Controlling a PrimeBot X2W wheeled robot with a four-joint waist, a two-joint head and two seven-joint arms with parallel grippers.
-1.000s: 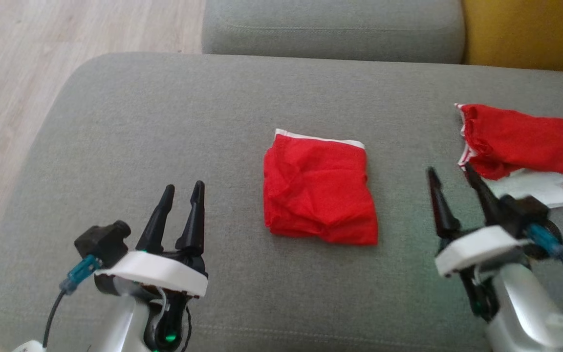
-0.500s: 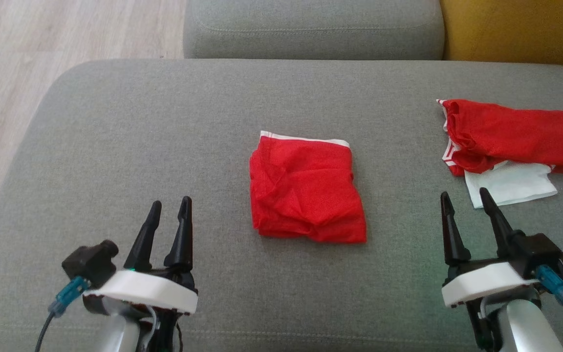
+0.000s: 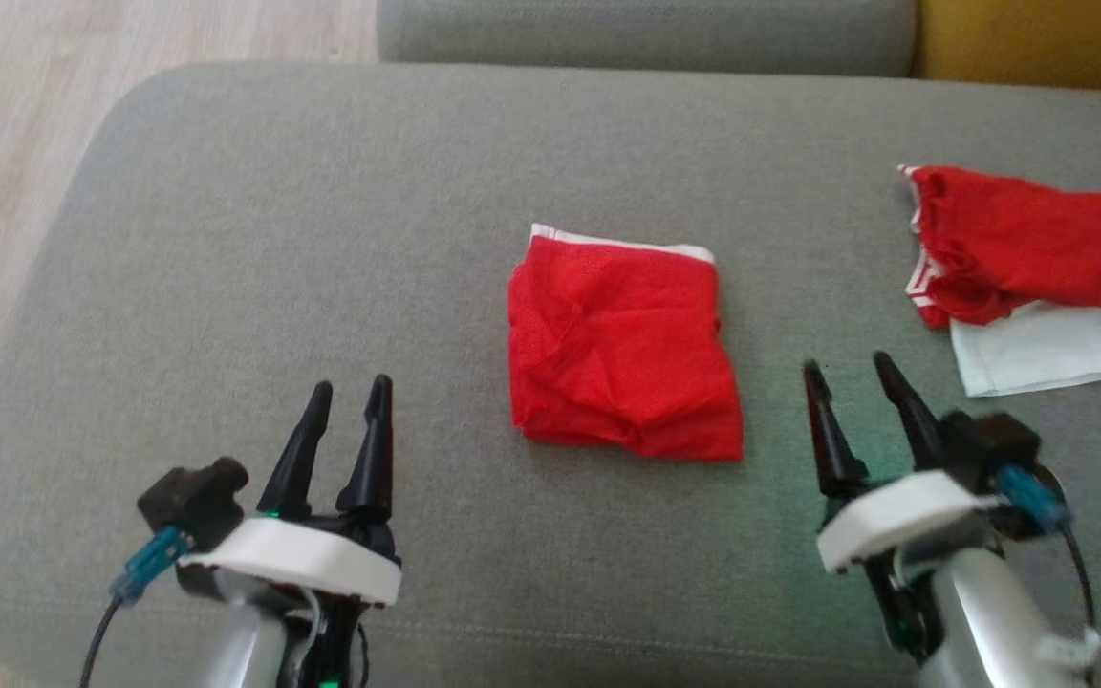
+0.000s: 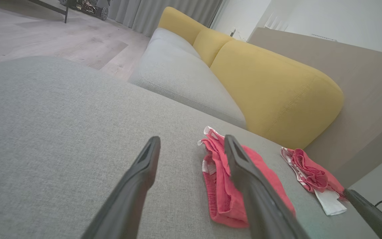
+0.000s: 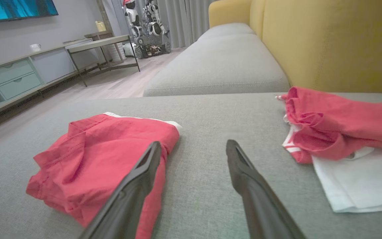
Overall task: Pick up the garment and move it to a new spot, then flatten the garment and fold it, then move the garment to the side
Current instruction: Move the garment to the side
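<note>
A folded red garment point(image 3: 622, 349) with a white band along its far edge lies in the middle of the grey sofa cushion point(image 3: 273, 248). It also lies right of my left fingers in the left wrist view point(image 4: 230, 192) and left of my right fingers in the right wrist view point(image 5: 101, 156). My left gripper point(image 3: 350, 392) hovers open at the lower left, well clear of the garment. My right gripper point(image 3: 847, 373) is open at the lower right, just right of the garment's near corner, holding nothing.
A second red garment point(image 3: 1028, 239) lies crumpled on a white cloth point(image 3: 1038, 349) at the cushion's right edge. A further grey cushion point(image 3: 646, 29) and a yellow backrest point(image 3: 1038, 38) stand behind. Wooden floor point(image 3: 6, 124) lies to the left.
The head camera has shifted, moving the whole scene. The right gripper now stands closer to the folded garment's near right corner. Both grippers stay open and the garments lie as before.
</note>
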